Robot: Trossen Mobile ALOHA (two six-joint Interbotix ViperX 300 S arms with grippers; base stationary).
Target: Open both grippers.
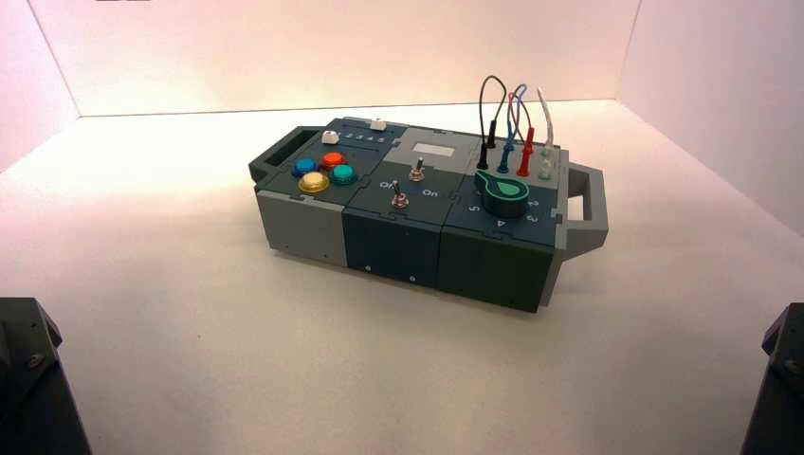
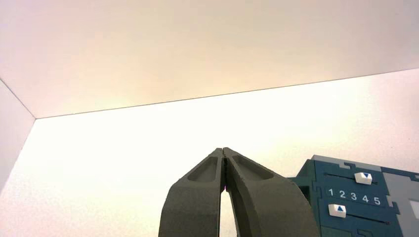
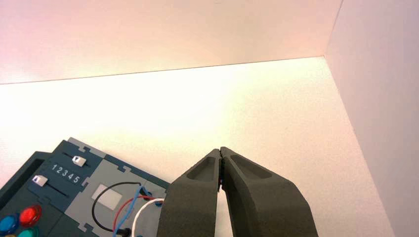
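Currently neither opening has begun: the left gripper (image 2: 224, 154) has its two dark fingers pressed tip to tip, with nothing held between them, and the right gripper (image 3: 220, 152) shows the same closed, empty condition. In the high view both arms sit parked at the near corners of the frame, well apart from the control box (image 1: 417, 213), which stands ahead of and between them on the white table (image 1: 190, 313).

Judged step: the start of the task, with both openings outstanding. The next move calls only for spreading the fingers of each gripper; no approach to the box appears necessary, and no object lies near either set of tips, so the fingers should part without obstruction.

Legible markings: beyond the left gripper, off to one side, the slider panel (image 2: 353, 197) carries the numerals "1 2 3 4 5" between two white slider caps marked with small blue triangles. The right wrist view shows the same "1 2 3 4 5" row. In the high view, "On" is readable beside the toggle switches (image 1: 408, 186); numerals around the green knob (image 1: 501, 192) read 5, 4, 3 and 2
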